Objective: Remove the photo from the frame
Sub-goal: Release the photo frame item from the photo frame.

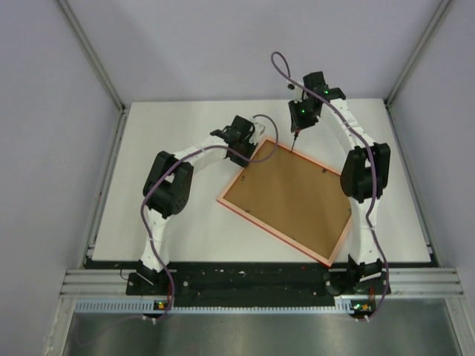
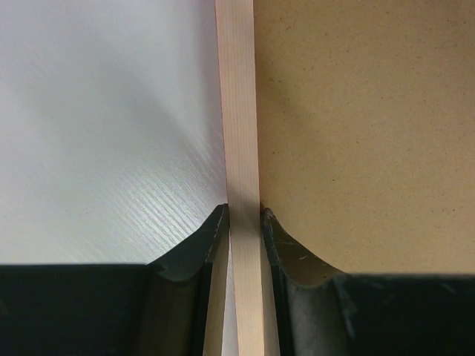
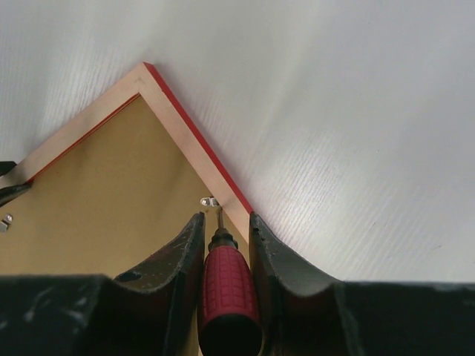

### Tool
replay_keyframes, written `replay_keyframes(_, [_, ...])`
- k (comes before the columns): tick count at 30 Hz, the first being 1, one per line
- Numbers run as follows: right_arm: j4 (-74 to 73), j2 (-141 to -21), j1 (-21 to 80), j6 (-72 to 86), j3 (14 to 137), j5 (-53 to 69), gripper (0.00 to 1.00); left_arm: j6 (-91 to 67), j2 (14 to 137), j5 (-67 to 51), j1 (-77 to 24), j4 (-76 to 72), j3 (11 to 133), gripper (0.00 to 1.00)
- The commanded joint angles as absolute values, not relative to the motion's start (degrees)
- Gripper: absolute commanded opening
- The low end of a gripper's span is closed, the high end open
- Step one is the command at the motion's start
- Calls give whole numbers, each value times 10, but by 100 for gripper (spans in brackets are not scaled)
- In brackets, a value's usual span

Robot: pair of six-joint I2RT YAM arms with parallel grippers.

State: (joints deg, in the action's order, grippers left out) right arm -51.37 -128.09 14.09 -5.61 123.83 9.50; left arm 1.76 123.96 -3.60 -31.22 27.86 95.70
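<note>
My left gripper pinches thin red rectangular frame rim; right gripper holds red-handled screwdriver, tip at small metal clip.

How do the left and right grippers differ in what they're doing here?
The left gripper pinches the frame by its rail, while the right gripper clamps a red-handled screwdriver, not the frame. The left gripper touches the frame directly. The right gripper reaches it only through the tool, whose tip sits at a metal clip on the brown back, near a corner. Both are shut on something.
</note>
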Motion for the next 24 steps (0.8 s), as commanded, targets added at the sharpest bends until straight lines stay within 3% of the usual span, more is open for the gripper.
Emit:
replay_keyframes(1, [-473, -1238, 137, -44, 1216, 52, 0, 18, 1238, -30, -308, 308, 972, 12])
replay_keyframes(6, [-433, -1220, 134, -19, 1189, 134, 0, 15, 1237, -33, -310, 308, 970, 11])
replay_keyframes(17, [-432, -1230, 149, -21, 1229, 142, 0, 16, 1235, -33, -312, 308, 973, 10])
replay_keyframes(24, [-460, -1251, 173, -75, 1238, 43, 0, 16, 1238, -27, -313, 310, 974, 9])
